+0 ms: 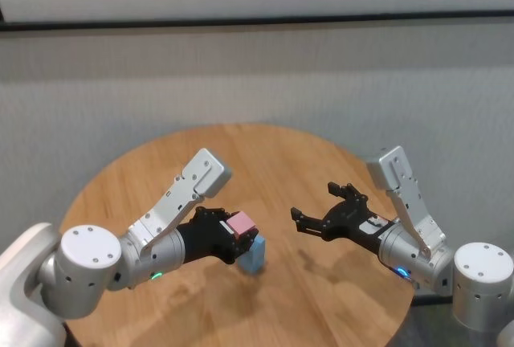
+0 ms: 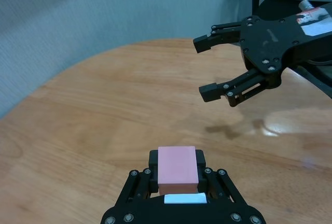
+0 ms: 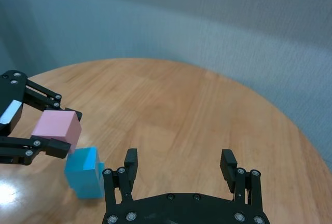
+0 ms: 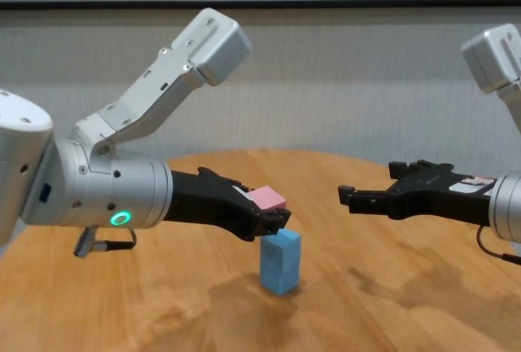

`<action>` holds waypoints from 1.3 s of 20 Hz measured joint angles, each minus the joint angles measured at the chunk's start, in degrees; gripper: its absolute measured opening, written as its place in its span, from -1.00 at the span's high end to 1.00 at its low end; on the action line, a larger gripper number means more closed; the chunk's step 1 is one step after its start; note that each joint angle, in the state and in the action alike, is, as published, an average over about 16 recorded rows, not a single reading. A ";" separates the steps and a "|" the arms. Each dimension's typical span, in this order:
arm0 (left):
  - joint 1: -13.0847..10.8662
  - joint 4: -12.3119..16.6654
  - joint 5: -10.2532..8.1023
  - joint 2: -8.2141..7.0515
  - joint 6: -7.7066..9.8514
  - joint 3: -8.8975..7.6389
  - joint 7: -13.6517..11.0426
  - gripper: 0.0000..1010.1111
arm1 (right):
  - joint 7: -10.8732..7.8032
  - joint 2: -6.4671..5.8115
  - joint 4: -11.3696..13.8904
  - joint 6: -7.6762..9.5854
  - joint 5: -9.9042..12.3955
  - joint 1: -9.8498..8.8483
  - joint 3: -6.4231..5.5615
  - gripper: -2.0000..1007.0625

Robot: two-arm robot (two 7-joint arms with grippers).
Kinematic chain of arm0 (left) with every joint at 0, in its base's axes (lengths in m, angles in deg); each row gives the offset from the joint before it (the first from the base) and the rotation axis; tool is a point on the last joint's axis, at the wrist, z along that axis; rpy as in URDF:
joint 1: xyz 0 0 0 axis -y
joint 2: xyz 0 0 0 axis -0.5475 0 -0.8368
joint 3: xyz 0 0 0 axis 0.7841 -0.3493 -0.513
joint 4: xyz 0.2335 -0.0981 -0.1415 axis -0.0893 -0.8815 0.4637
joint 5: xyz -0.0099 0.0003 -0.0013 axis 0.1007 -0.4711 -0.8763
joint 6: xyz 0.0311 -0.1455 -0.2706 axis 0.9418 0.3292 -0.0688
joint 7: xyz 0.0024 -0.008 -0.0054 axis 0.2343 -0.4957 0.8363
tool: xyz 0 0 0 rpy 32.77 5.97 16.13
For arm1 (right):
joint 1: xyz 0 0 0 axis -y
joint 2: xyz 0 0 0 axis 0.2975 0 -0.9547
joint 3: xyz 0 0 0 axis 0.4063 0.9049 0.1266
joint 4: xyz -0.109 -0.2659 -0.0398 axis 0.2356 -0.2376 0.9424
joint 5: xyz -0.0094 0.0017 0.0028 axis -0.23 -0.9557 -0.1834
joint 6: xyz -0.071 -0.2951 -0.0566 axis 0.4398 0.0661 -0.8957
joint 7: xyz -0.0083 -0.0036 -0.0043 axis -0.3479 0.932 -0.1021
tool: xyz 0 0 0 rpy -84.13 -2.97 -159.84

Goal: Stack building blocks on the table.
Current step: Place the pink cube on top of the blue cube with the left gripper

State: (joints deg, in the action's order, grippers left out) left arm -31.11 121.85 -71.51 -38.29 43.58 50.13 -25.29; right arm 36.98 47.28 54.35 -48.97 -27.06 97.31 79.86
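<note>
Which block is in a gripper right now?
The pink block, clamped in the left gripper just above the blue stack. The two blue ones stand stacked on the table, ungripped.

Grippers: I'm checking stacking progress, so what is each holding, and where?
Left gripper pinches the pink block by two opposite sides, above the blue blocks. Right gripper is open, holding nothing.

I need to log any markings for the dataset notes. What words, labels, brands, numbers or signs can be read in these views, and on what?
No readable text anywhere.
The right gripper carries a red-and-white label in the left wrist view: too blurred to read.
The pink block, blue blocks and table are unmarked.
</note>
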 joint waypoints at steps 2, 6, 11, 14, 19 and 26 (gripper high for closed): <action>0.31 -0.56 -0.11 0.23 -0.03 0.20 0.13 0.21 | 0.00 0.00 0.00 0.00 0.00 0.00 0.00 -1.00; 0.93 -1.64 -0.26 0.76 -0.08 0.55 0.43 0.21 | 0.00 0.00 0.00 0.00 0.00 0.00 0.00 -1.00; 1.68 -2.92 -0.28 1.45 -0.07 0.95 0.78 0.21 | 0.00 0.00 0.00 0.00 0.00 0.00 0.00 -1.00; 2.08 -3.63 -0.22 1.86 -0.04 1.17 0.97 0.21 | 0.00 0.00 0.00 0.00 0.00 0.00 0.00 -1.00; 2.64 -4.72 -0.05 2.49 0.04 1.45 1.23 0.21 | 0.00 0.00 0.00 0.00 0.00 0.00 0.00 -1.00; 3.01 -5.66 0.23 3.01 0.10 1.65 1.47 0.21 | 0.00 0.00 0.00 0.00 0.00 0.00 0.00 -1.00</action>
State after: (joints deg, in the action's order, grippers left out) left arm -28.10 116.19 -71.28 -35.28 43.68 51.78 -23.82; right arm 36.98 47.28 54.35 -48.97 -27.06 97.31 79.86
